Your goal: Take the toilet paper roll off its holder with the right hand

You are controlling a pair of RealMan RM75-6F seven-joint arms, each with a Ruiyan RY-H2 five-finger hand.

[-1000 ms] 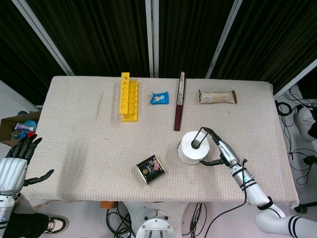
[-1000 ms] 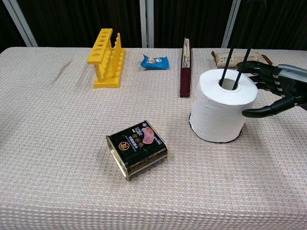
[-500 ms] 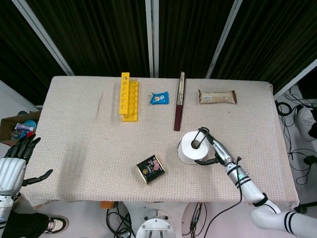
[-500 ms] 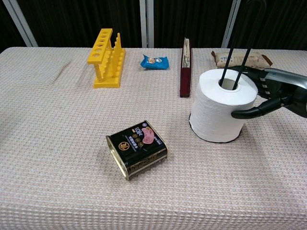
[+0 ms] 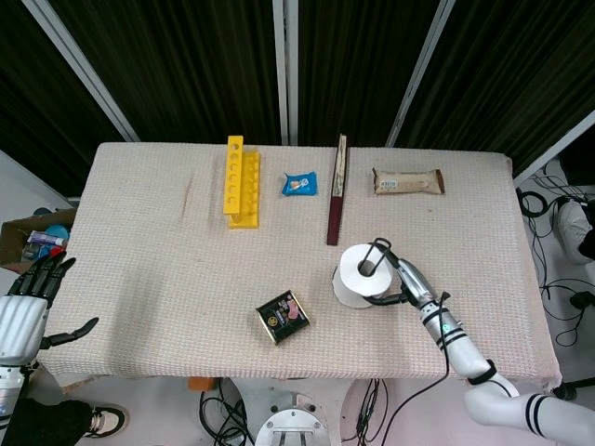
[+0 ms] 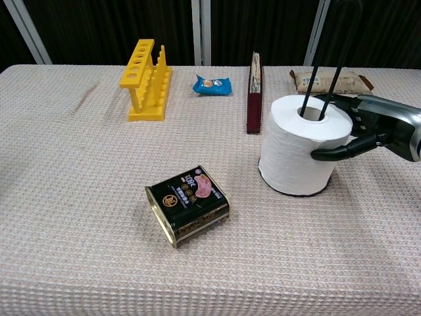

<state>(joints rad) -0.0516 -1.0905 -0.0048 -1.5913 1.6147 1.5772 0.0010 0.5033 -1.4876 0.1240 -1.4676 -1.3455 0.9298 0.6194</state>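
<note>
The white toilet paper roll (image 5: 356,277) (image 6: 295,155) stands upright on its holder, right of the table's middle. The holder's black wire loop (image 5: 376,253) (image 6: 327,62) rises through the core. My right hand (image 5: 407,284) (image 6: 368,125) grips the roll from the right, with the thumb against its near side and the fingers (image 6: 342,103) over the far top rim. The roll stands straight. My left hand (image 5: 25,311) hangs off the table's left front corner, open with fingers spread, and shows in the head view only.
A black tin (image 5: 283,316) (image 6: 187,204) lies left of the roll toward the front. Behind the roll stands a dark red book (image 5: 336,190) (image 6: 255,92). At the back are a yellow rack (image 5: 240,181) (image 6: 146,79), blue packet (image 5: 299,184) (image 6: 212,84) and snack bar (image 5: 407,181) (image 6: 329,80).
My right hand has moved in from the right and closed around the roll, thumb now on its side. The roll has shifted slightly left. The left hand has barely moved.
</note>
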